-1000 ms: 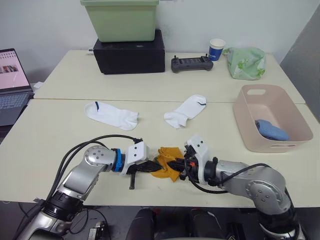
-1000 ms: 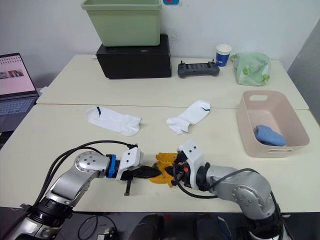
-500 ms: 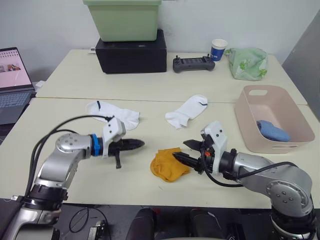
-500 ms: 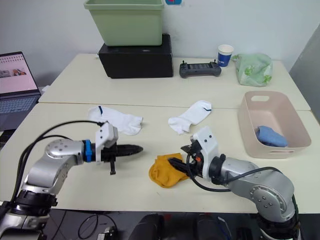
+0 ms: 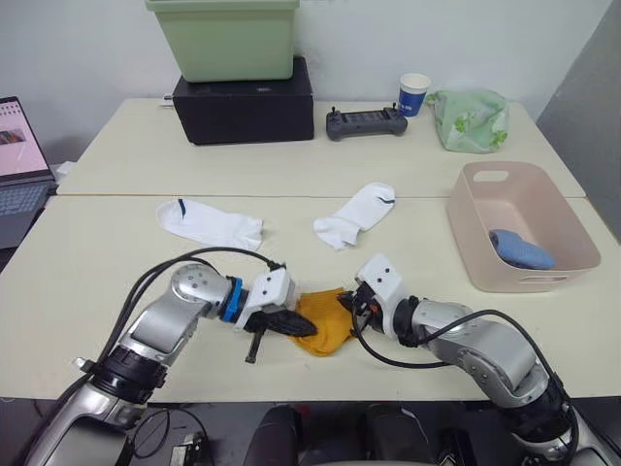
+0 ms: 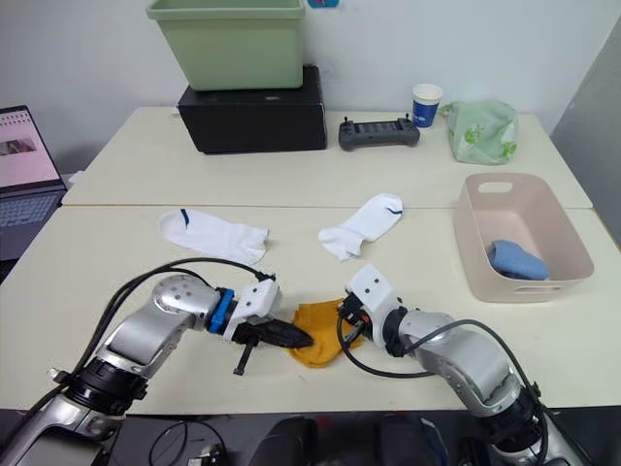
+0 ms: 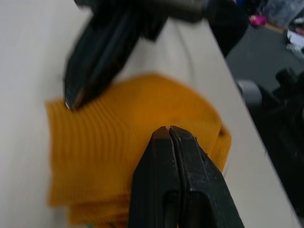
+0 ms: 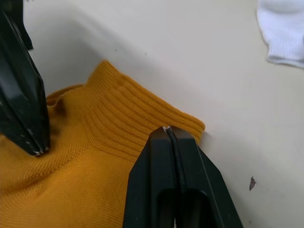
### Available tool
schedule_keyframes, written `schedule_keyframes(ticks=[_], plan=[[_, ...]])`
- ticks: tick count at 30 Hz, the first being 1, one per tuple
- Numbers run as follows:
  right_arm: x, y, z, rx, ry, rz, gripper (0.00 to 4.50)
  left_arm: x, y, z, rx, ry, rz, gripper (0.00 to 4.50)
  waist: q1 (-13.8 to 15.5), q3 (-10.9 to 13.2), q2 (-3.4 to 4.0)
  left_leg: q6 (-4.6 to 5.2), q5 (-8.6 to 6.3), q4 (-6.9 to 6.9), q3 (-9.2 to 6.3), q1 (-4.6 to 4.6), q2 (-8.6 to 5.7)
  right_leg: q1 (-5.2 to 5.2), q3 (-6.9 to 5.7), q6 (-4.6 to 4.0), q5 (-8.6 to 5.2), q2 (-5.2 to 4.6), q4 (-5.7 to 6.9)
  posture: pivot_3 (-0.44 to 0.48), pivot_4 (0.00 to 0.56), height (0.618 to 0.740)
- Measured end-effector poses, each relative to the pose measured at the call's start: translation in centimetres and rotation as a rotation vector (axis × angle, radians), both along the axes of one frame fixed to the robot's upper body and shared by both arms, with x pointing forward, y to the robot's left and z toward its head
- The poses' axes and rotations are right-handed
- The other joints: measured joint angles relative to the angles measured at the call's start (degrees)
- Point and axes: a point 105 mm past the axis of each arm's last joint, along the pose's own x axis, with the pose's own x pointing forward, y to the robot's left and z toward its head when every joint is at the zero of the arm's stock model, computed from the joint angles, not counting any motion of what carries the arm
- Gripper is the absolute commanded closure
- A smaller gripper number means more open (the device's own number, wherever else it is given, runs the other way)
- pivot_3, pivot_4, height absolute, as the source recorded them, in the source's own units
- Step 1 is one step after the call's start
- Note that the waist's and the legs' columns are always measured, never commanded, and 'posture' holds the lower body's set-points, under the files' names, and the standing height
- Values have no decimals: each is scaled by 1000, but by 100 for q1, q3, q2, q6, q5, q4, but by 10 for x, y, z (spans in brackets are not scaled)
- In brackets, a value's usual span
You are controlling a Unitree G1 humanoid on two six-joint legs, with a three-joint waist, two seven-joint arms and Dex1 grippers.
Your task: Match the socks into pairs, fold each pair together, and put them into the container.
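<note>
From the head views, the mustard socks lie bunched as one folded pair at the near edge of the table, between the two arms, which reach in from either side, probably to press or tidy the fold before it is lifted. The left gripper rests on the pair's 9 o'clock edge and the right gripper on its 3 o'clock edge. Two white socks, one at about 11 o'clock from the pair and the other at about 1 o'clock, lie flat and well apart from each other, not yet matched. The pink basket stands at 3 o'clock on the table with a blue bundle inside, which looks like a finished pair. Along the far side are a green tub on a black box, a controller, a paper cup and a green patterned cloth. In the left wrist view, the left gripper's fingers are pressed together with their tips over the ribbed mustard fabric; whether cloth is pinched between them I cannot tell. The other gripper's dark tips touch the far edge of the pair. In the right wrist view, the right gripper's fingers are likewise closed, tips at the ribbed cuff, and no fabric can be made out between them.
</note>
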Motion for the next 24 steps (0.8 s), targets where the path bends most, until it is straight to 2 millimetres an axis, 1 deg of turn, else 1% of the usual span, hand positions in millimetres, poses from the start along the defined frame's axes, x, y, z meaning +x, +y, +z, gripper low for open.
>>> schedule_keyframes(ticks=[3, 5, 7, 9, 11, 12, 14, 16, 18, 20, 22, 24], plan=[[3, -2, 0, -15, -33, -15, 4456, 4, 1, 0, 9, -57, -31, 4500, 11, -1, 1, 0, 0, 0, -1, 2, 0, 3, -1, 0, 0, -1, 0, 0, 150, 720], [3, -5, 0, -12, -39, -23, 4456, 4, 1, 1, 0, -47, -21, 4500, 9, -1, 1, 0, 0, 0, -2, 2, 0, 3, 0, 0, 0, -2, 1, 0, 150, 720], [0, -9, 6, 13, -52, -18, 4456, 4, 1, 5, -29, 5, 14, 4500, 7, 0, 0, 0, 0, 1, -4, -2, 0, 1, -3, 0, 0, -2, 1, 0, 150, 720], [-7, -9, 18, 49, -73, 24, 4456, 2, -1, 17, -76, 68, 48, 4500, 5, 1, -2, 0, 0, 1, -6, -5, 0, 1, -5, 0, 0, -2, -1, 0, 150, 720], [-18, -5, 26, 66, -81, 96, 4456, -1, -6, 34, -118, 128, 51, 4500, -2, 2, -2, 0, 0, 1, -8, -4, 0, 3, -8, 1, 0, -2, -1, 0, 150, 720], [-22, -4, 28, 64, -83, 122, 4456, -1, -8, 41, -128, 133, 49, 4500, -3, 1, -2, 0, 0, 1, -10, -4, 0, 5, -10, 1, 0, -1, -2, 0, 150, 720], [-27, -4, 27, 43, -75, 158, 4456, 4, -10, 50, -123, 117, 59, 4500, 1, 1, -2, 0, 0, 2, -8, 0, -2, 7, -8, 1, 0, -2, -1, 0, 150, 720], [-30, -4, 23, 24, -65, 179, 4456, 10, -9, 46, -105, 94, 95, 4500, 0, 1, -2, 0, 0, 2, -7, 1, -2, 6, -7, 0, 0, -2, -1, 0, 150, 720], [-36, 1, 17, 3, -47, 223, 4456, 19, -7, 31, -57, 68, 138, 4500, -8, 1, -2, 0, 0, 0, -9, 1, -1, 4, -7, 0, 0, 0, 0, 0, 150, 720], [-41, 6, 8, -26, -28, 258, 4456, 23, -9, 16, -18, 66, 162, 4500, 0, 2, -3, 0, 0, 1, -11, -3, -1, 2, -10, 0, 0, 0, -1, 0, 150, 720], [-45, 5, 0, -65, -8, 278, 4456, 25, -9, 10, -2, 53, 166, 4500, 10, 3, -5, 0, 0, 2, -10, -5, -2, 3, -9, 1, 0, -2, -4, 0, 150, 720], [-49, -3, -11, -101, 19, 279, 4456, 27, -8, 10, 9, 17, 157, 4500, 33, 2, -5, 0, 0, 3, -9, -3, -3, 5, -9, 0, 0, -5, -6, 0, 150, 720]])
